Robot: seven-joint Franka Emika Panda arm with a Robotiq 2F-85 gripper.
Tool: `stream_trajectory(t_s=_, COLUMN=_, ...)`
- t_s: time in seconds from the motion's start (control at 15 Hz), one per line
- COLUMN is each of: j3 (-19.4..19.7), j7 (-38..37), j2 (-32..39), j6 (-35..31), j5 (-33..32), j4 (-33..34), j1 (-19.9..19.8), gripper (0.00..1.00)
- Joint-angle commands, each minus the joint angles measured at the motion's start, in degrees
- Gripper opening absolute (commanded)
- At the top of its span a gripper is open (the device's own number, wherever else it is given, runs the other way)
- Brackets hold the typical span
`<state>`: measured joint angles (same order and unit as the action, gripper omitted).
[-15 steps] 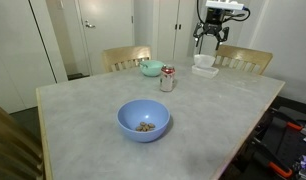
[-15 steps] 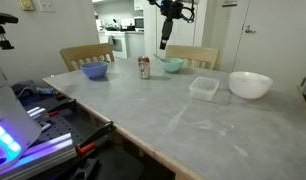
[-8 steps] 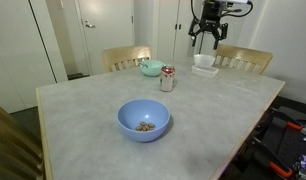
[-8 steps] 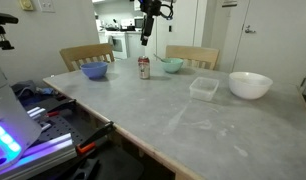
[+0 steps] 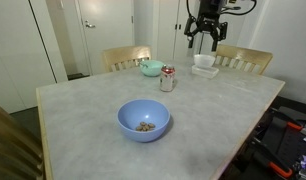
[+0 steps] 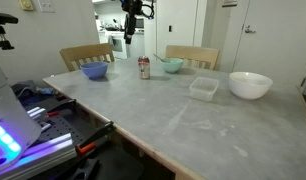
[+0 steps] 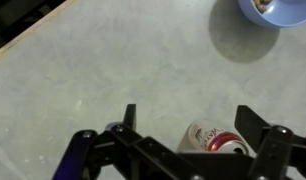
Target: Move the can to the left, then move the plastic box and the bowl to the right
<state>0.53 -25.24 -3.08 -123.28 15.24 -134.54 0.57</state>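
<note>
Both exterior views are evenly, fairly brightly lit from overhead, though low in resolution and soft in detail. In an exterior view the pale grey marbled desk (image 5: 83,110) shows a mild sheen, and the large light-blue round bowl (image 5: 143,120) casts only a faint, short shadow at its base. In an exterior view a blue-violet glowing light (image 6: 7,140) blooms at the lower left, and the open doorway (image 6: 118,25) at top centre is bright. In the wrist view the bowl throws a broad, soft-edged shadow toward the lower left. The dark fingers (image 7: 129,122) along the bottom edge look slightly blurred, as does the small silver metal can with red markings (image 7: 218,140).
</note>
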Motion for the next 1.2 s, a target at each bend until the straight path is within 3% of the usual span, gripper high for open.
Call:
stream_trajectory(t_s=0.0, j3=-2.43, j7=0.55, j2=-3.76, j6=-3.67, j5=0.71, j4=-5.49, j1=1.61, gripper=1.00)
stream_trajectory(t_s=0.47, j3=-8.22, j7=2.16, j2=-5.73, j6=-9.66, j5=1.31, j4=-11.19, j1=6.87, gripper=1.00)
stream_trajectory(t_s=1.13, j3=-13.80, j7=2.71, j2=-1.03, j6=-14.12, j5=1.46, j4=-10.99, j1=12.46, gripper=1.00)
